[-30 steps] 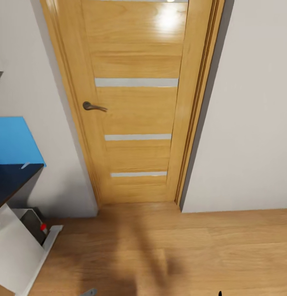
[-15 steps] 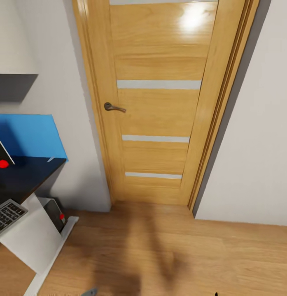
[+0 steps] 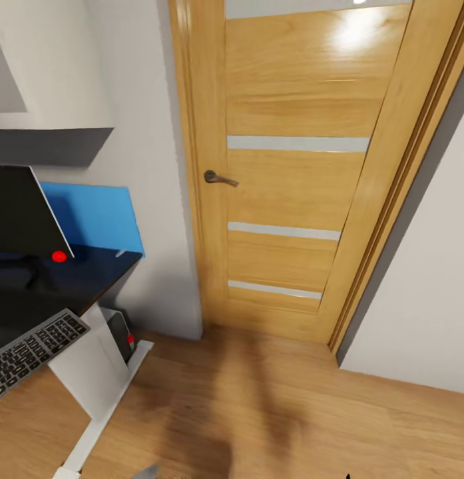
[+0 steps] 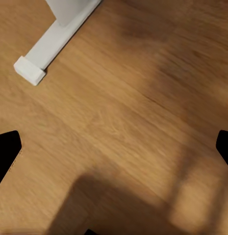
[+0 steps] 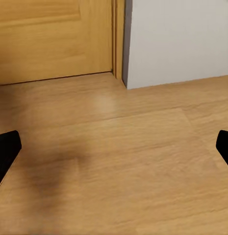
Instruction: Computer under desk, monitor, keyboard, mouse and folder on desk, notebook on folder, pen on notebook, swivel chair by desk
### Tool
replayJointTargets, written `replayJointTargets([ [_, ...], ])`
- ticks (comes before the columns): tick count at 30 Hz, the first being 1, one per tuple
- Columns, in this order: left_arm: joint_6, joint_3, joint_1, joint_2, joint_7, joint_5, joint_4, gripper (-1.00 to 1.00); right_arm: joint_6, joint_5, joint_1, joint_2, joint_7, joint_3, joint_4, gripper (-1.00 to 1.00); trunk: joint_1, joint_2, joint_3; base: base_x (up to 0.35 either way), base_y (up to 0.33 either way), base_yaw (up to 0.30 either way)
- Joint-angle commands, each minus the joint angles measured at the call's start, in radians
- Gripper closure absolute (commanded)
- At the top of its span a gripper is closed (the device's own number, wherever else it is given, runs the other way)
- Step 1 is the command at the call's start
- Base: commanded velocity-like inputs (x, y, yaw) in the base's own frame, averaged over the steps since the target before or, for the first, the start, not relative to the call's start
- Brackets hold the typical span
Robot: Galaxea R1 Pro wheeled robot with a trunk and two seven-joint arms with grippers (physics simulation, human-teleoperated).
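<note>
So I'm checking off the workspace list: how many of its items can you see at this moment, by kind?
Monitor: 1
Keyboard: 1
Computer: 1, under the desk
Desk: 1
Total: 4

No readable text anywhere — keyboard [image 3: 32, 352] keys too blurred to read.

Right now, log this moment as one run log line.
phase: in transit | ahead: wooden door | desk at left: monitor, keyboard on top, computer beneath | both claws: open, empty
</note>
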Motion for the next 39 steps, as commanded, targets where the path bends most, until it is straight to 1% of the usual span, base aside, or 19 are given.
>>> replayJointTargets([
  [1,-0.005,-0.008,-0.002,0.001,0.007,0.007,-0.002,-1.00,-0.002,-0.006,0.000,0.000,-0.003,0.009,0.000,-1.00,0.000,0.000,-0.001,0.000,0.000,0.281],
  [5,-0.006,-0.008,-0.002,0.001,0.008,0.007,-0.002,-1.00,-0.002,-0.006,0.000,0.003,-0.004,0.009,0.000,-1.00,0.000,0.000,0.001,0.000,0.000,0.281],
  [10,-0.006,-0.008,-0.002,0.001,0.008,0.007,-0.002,-1.00,-0.002,-0.005,0.000,0.015,-0.004,0.007,0.000,-1.00,0.000,0.000,0.003,0.000,-0.016,0.281],
  [28,-0.005,-0.008,-0.002,0.001,0.007,0.008,-0.001,-1.00,-0.002,-0.004,0.000,0.023,-0.004,0.008,0.001,-1.00,0.000,0.000,0.012,0.000,-0.252,0.281],
  [39,-0.011,-0.008,-0.002,0.002,0.010,0.006,-0.002,-1.00,-0.002,-0.003,0.000,0.027,-0.004,0.009,0.001,-1.00,0.000,0.000,0.017,0.000,-0.036,0.281],
])
